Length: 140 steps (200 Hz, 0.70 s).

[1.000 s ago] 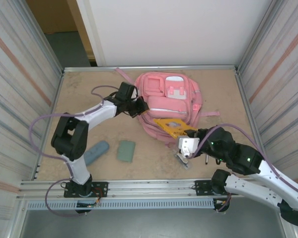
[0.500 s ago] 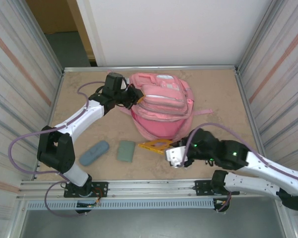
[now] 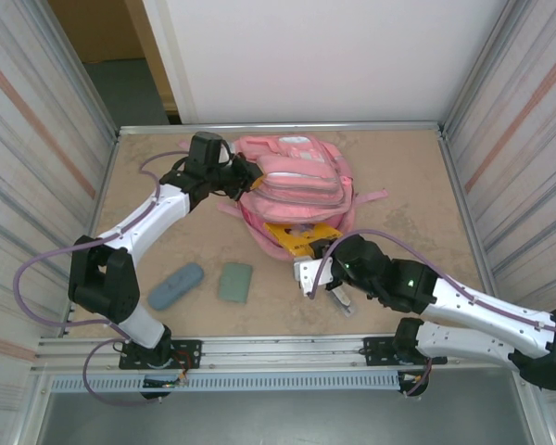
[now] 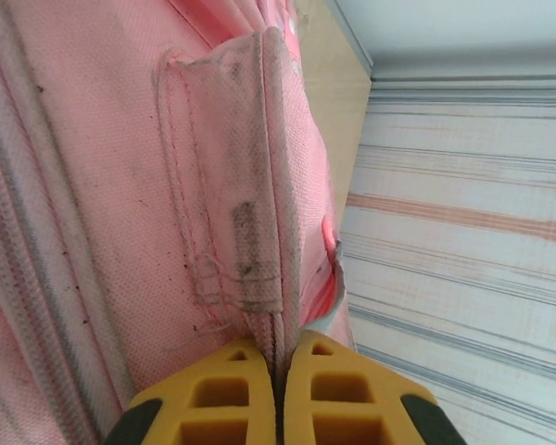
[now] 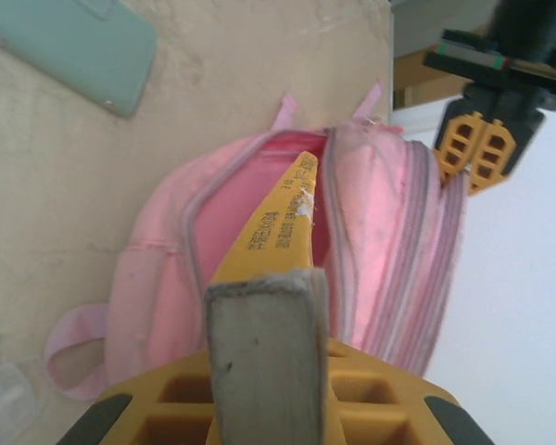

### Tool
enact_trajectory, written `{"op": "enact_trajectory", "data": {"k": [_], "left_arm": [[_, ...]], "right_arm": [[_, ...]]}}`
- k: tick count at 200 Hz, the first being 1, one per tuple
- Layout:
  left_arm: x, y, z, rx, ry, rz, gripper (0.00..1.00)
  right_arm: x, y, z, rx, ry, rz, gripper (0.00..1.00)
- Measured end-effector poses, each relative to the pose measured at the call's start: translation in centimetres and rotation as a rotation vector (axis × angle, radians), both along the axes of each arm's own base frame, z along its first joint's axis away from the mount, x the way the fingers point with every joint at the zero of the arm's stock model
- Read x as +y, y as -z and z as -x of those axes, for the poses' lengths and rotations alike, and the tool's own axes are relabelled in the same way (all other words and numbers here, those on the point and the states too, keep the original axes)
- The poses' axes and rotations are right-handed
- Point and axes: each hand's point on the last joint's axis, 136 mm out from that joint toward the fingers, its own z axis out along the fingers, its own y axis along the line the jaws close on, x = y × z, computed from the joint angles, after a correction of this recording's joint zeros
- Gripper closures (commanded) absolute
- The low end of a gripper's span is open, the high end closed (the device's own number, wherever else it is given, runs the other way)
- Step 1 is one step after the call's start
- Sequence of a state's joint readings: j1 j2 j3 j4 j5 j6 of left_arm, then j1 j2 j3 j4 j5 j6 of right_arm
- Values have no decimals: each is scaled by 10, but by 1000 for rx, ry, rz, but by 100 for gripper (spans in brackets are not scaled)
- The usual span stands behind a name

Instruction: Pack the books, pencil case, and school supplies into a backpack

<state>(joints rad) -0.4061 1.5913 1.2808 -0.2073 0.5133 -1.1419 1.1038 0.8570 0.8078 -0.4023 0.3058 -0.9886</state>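
Right tool point(image 5: 269, 408) is clamped on the orange book point(image 5: 278, 222), whose far end pokes into the open backpack point(image 3: 296, 181). Left tool point(image 4: 280, 389) pinches the backpack's fabric. Pencil case point(image 3: 176, 286) and green book point(image 3: 234, 281) lie side by side on the worktop point(image 3: 398, 176).

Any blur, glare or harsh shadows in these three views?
Top external: even, soft light, faint shadows, sharp throughout. Left wrist: backpack fabric crisp at close range. Right wrist: the book goes soft at its near edge, and the lower right washes out pale.

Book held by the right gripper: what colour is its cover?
Orange-yellow; the book shows best in the right wrist view.
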Motion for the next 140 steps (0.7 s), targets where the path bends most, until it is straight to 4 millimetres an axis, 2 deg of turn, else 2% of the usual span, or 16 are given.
{"op": "enact_trajectory", "data": {"k": [31, 50, 63, 140], "left_arm": [[3, -3, -1, -3, 1, 10, 100], [6, -8, -1, -7, -2, 23, 100], [7, -10, -2, -6, -2, 34, 100], [17, -11, -5, 29, -5, 87, 100]], "right_arm": [[-2, -18, -21, -104, 72, -21, 100], [4, -19, -35, -160, 103, -12, 100], [10, -10, -42, -185, 112, 7, 100], [56, 76, -95, -238, 133, 185, 100]]}}
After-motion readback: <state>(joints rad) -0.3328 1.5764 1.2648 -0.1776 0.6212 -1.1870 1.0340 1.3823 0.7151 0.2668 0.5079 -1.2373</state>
